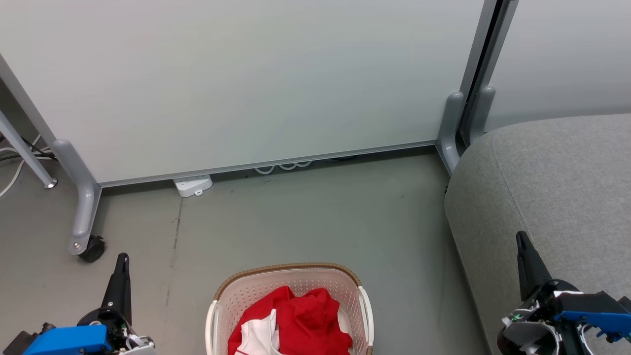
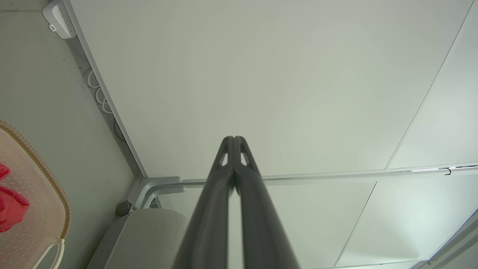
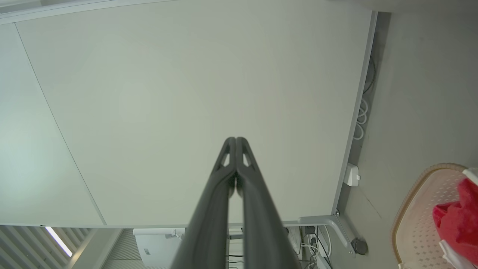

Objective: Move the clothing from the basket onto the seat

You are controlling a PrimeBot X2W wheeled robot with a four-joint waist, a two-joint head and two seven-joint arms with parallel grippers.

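— One question for us: which way is the load? The seat (image 1: 557, 197) takes the right side of the floor (image 1: 305, 217); the basket (image 1: 286, 270) stands left of it, at the floor's near edge.

— The clothing (image 1: 305, 315) lies heaped inside, with no clear long axis. Our left fingers (image 1: 121, 286) and right fingers (image 1: 530, 268), both pressed closed and empty, point away past it on either side; we judge the left nearer.

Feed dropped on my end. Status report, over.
Left gripper shut, empty, left of basket. Right gripper shut, empty, by seat. Clothing heaped in basket, on floor. Partition behind, off the route.
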